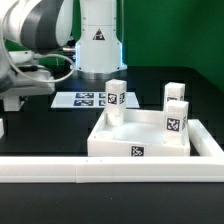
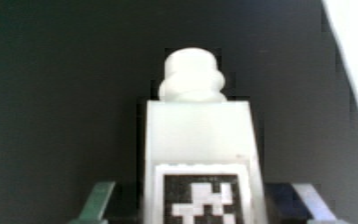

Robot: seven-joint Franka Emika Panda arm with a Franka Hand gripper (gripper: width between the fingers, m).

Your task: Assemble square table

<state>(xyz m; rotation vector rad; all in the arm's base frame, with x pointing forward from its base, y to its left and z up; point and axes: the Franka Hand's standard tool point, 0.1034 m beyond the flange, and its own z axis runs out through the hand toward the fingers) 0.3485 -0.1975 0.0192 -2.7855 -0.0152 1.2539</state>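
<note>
Gripper [image 2: 197, 200] fingers [image 2: 98, 200] pinching a short white tagged leg [image 2: 197, 140] on both sides, while the square tabletop [image 1: 125, 133] rests against the white rail fence [image 1: 60, 170]; an off-centre pinch could let the leg tilt or slip when lifted.

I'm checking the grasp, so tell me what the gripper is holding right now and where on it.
The gripper holds a short white plastic block leg, its two dark fingers closed on opposite sides of the tagged end; the rounded peg end points away.
</note>
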